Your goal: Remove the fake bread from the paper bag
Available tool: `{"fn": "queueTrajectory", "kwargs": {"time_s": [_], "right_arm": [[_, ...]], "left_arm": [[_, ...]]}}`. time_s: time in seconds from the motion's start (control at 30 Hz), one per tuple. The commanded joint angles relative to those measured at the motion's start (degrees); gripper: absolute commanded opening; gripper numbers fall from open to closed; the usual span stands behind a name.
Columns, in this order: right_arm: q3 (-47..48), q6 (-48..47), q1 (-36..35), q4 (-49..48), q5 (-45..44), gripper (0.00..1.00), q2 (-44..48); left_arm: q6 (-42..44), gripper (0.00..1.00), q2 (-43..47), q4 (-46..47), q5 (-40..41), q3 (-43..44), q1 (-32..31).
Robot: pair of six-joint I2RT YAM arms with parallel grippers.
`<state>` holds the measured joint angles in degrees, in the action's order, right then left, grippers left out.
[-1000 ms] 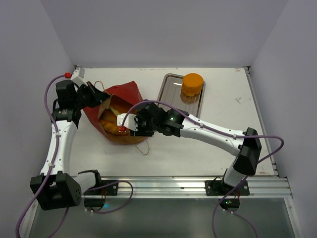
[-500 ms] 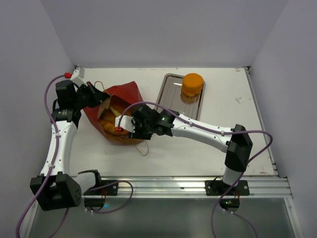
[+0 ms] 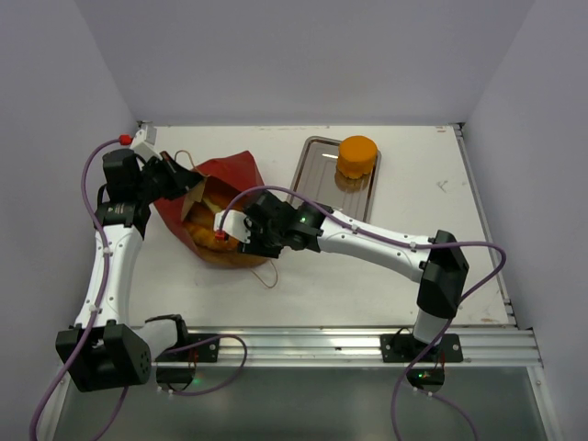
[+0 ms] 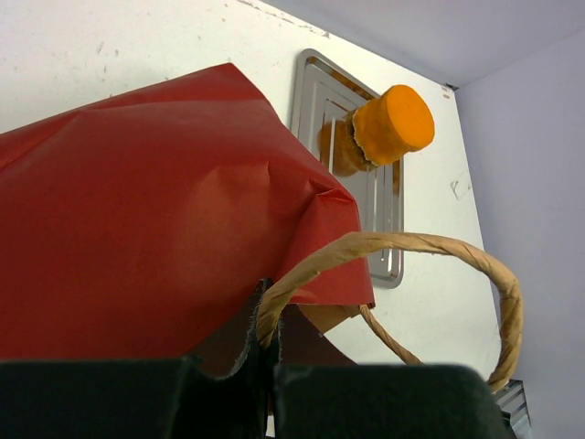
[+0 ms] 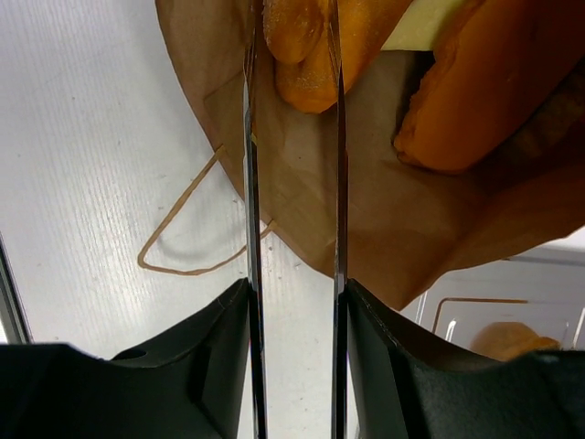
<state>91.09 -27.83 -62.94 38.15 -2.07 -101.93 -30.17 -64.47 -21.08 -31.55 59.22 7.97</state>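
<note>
**Item: the paper bag** [image 3: 231,173]. Red outside, kraft inside. It lies slumped on its side on the desk [image 3: 413,184]. Its mouth gapes toward the right end effector [image 5: 292,27], and its long axis runs away from those fingers toward the far side.

**Hidden or cropped.**
- You cannot see the bag's bottom, and from above the right arm covers part of the mouth.
- The left wrist view gives you only red paper and one cord handle [image 4: 411,241] arching just beyond the fingers. None of the bag's contents show there.

**Left end effector** [image 4: 270,389]. Fully closed, pinching the bag's rim on the side away from the right end effector.

**Right end effector.** Jaws partly apart, thin fingers reaching into the bag's mouth.

**The fake bread** [image 5: 297,64].
- One golden-orange piece sits between the right fingertips, inside the bag. The frame edge cuts off its far end, so you cannot read its long axis or heading, nor whether the fingers press it.
- A second bread piece [image 5: 475,91] lies just right of those fingers, also cropped.
- A round bun [image 3: 357,154] rests on the tray [image 3: 320,179], well apart from both end effectors.
</note>
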Motion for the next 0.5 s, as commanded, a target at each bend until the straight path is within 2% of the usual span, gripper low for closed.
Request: {"fn": "queueTrajectory", "kwargs": {"time_s": [0.0, 0.27, 0.47], "right_arm": [[3.3, 3.4, 0.5, -2.0, 0.4, 0.47, 0.0], [4.8, 7.5, 2.2, -1.9, 2.1, 0.47, -2.7], [5.2, 9.0, 2.2, -1.0, 6.7, 0.47, -4.2]], "left_arm": [[0.4, 0.00, 1.4, -0.4, -1.5, -0.2, 0.3], [-0.1, 0.00, 1.4, 0.3, -2.1, -0.7, 0.4], [-0.1, 0.00, 1.3, 1.0, -2.4, -0.9, 0.4]]}}
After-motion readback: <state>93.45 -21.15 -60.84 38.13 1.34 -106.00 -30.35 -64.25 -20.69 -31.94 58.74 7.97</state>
